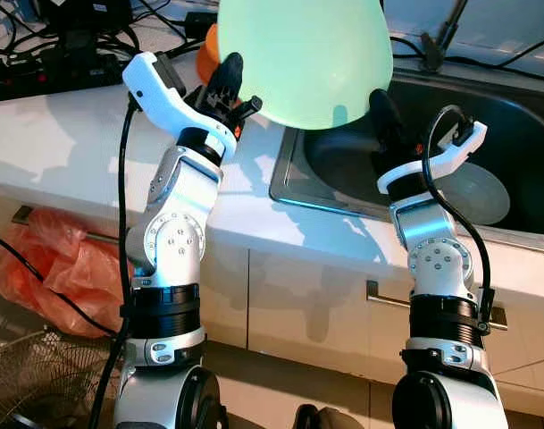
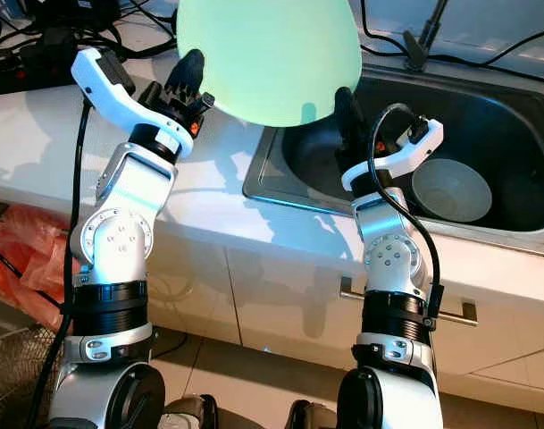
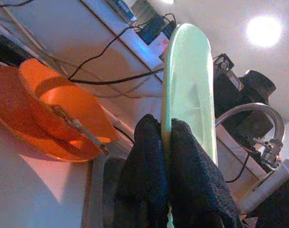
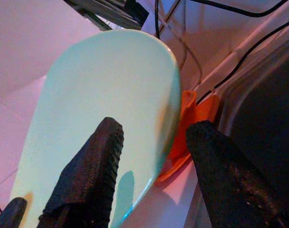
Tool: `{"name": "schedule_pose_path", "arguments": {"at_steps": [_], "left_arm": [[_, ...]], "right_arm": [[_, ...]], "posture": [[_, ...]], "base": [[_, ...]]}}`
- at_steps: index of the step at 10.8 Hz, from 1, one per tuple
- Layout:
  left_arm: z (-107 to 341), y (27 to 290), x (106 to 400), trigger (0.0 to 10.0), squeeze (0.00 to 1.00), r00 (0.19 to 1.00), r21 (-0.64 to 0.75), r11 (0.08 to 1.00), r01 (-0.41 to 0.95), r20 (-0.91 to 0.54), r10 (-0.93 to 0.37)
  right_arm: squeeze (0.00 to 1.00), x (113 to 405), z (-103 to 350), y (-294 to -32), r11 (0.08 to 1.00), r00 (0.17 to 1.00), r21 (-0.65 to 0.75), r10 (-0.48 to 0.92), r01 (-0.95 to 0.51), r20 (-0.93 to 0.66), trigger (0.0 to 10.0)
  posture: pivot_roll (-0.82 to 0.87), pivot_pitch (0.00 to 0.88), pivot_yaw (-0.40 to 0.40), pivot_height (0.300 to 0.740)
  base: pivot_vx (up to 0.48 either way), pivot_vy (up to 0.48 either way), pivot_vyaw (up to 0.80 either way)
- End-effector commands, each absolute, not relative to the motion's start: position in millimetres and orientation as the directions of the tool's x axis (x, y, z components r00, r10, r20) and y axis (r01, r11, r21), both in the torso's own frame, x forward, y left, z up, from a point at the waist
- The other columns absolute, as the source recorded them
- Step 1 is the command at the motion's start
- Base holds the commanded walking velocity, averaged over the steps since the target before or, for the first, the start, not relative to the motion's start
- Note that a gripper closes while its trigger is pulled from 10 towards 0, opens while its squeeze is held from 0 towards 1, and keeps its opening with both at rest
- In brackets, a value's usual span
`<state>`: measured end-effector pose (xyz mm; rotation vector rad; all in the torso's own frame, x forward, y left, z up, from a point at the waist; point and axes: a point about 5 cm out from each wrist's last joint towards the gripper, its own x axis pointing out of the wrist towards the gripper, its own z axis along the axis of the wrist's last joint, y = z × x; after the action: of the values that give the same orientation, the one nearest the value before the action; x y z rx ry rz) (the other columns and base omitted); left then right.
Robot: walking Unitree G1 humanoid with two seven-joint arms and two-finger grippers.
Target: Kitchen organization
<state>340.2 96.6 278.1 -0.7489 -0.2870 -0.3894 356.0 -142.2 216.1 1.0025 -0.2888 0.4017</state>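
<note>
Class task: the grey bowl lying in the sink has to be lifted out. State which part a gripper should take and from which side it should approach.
Grip the rim of the grey bowl, coming down from above. It sits upright and open in the sink, so one finger can probably slip inside and one outside. The right gripper is nearest.

Our two arms are brushed silver cylinders with round joint caps ringed by small screws, banded by ribbed black collars. At lower left of the head view a black cable loops along our left arm; another arcs beside our right. White curved wrist brackets carry our left gripper (image 1: pixel 233 87) and right gripper (image 1: pixel 385 121), with long black textured fingers (image 4: pixel 89 171).
</note>
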Motion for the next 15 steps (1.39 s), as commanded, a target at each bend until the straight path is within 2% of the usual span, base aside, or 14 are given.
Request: {"name": "schedule_pose_path", "arguments": {"at_steps": [1,9,10,15], "left_arm": [[288.3,84.2,332.6,10.0,0.0,0.853,-0.601,0.613,0.513,0.44,-0.281],[282.4,73.3,331.3,10.0,0.0,0.838,-0.594,0.591,0.546,0.394,-0.378],[280.2,74.2,332.5,10.0,0.0,0.844,-0.593,0.601,0.536,0.381,-0.377],[278.9,74.6,333.2,10.0,0.0,0.85,-0.592,0.61,0.527,0.372,-0.373]], "right_arm": [[0.0,354.9,215.0,-143.5,0.48,0.891,0.752,0.197,-0.451,0.408,10.0],[0.0,356.0,215.3,-142.7,0.473,0.893,0.76,0.186,-0.446,0.409,10.0],[0.0,355.7,216.5,-142.7,0.467,0.891,0.761,0.179,-0.45,0.417,0.0],[0.0,355.7,216.8,-143.1,0.462,0.891,0.764,0.174,-0.449,0.419,0.0]], "posture": [[0.07,0.142,-0.037,0.74],[0.08,0.141,-0.034,0.74],[0.08,0.138,-0.034,0.74],[0.08,0.138,-0.034,0.74]], "base": [[0.0,0.0,0.0],[0.0,0.0,0.0],[0.0,0.0,0.0],[0.0,0.0,0.0]]}}
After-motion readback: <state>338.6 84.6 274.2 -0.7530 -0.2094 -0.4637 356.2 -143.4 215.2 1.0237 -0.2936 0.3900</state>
